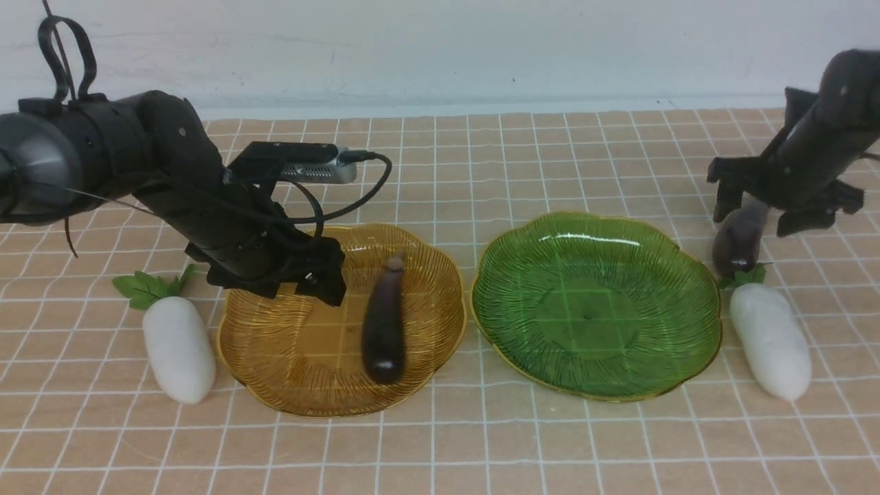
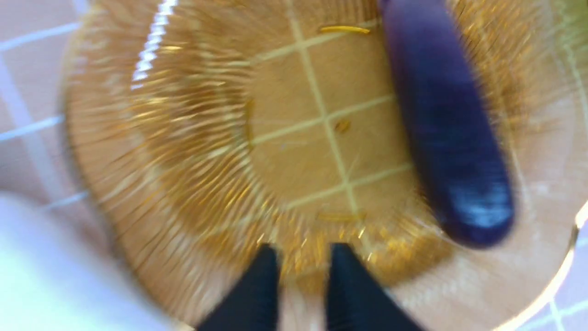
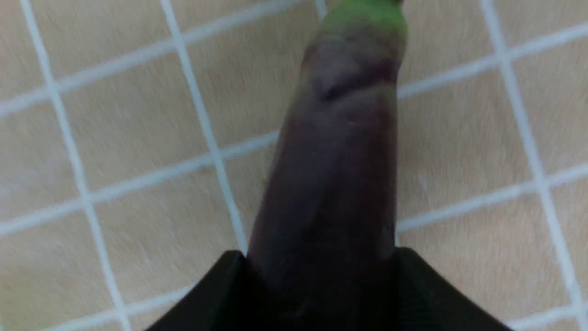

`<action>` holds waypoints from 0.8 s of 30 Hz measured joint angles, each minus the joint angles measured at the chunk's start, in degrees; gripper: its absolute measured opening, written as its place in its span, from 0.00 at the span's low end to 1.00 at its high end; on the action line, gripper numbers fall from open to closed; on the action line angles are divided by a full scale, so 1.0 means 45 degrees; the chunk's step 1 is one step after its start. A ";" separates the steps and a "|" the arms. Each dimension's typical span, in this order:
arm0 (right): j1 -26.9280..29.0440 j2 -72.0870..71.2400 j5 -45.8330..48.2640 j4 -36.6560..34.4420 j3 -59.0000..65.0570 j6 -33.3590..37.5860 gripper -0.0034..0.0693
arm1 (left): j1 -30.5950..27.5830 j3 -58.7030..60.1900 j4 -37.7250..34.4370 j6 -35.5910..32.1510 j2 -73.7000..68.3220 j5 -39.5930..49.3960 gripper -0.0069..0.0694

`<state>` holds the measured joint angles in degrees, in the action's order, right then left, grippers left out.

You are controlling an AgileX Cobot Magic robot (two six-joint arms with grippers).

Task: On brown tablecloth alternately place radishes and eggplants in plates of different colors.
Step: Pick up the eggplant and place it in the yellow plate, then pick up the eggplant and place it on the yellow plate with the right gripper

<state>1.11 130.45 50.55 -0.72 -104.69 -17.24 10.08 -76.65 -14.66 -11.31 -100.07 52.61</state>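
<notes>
On the brown tablecloth (image 1: 440, 440) stand an amber plate (image 1: 275, 378) and a green plate (image 1: 595, 302). One purple eggplant (image 1: 383, 320) lies in the amber plate, right of its middle; it also shows in the left wrist view (image 2: 445, 128). My left gripper (image 1: 309, 285) hovers over that plate's far left part, empty, jaws about half open. My right gripper (image 1: 756, 213) is closing on the second eggplant (image 1: 739, 237), lying on the cloth right of the green plate (image 3: 340, 174). The green plate is empty.
One white radish (image 1: 177, 347) lies on the cloth left of the amber plate; a white blur in the left wrist view (image 2: 27, 276) is this radish. The other radish (image 1: 770, 340) lies right of the green plate, just below the second eggplant. A white wall runs behind.
</notes>
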 joint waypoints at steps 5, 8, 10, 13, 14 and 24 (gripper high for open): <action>-0.0012 -0.1058 0.0141 0.0005 -0.1358 -0.0003 0.55 | -0.0160 -0.0006 0.1442 0.0778 0.2153 0.0981 0.09; -0.0289 -0.2124 0.0656 -0.1567 -0.2178 0.0368 0.55 | -0.0866 0.0033 0.1741 0.1191 0.3161 0.1256 0.09; -0.0947 -0.2823 0.1246 -0.3070 -0.2455 0.1291 0.55 | -0.1623 0.0229 0.1793 0.1321 0.3626 0.1271 0.09; -0.2513 -0.3070 0.2154 -0.4826 -0.2546 0.2365 0.55 | -0.3682 0.1139 0.1323 0.1584 0.4040 0.1298 0.09; -0.3296 -0.2901 0.2532 -0.5147 -0.2546 0.2540 0.55 | -0.4127 0.1373 0.1049 0.1568 0.4038 0.1283 0.09; -0.7436 -0.0535 0.1944 -0.6217 -0.2489 0.2442 0.55 | -0.4996 0.2428 -0.1098 0.0264 0.4026 0.0945 0.09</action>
<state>-32.35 128.05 59.30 -28.70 -115.89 -6.26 -12.40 -65.72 -19.60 -10.12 -81.95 56.86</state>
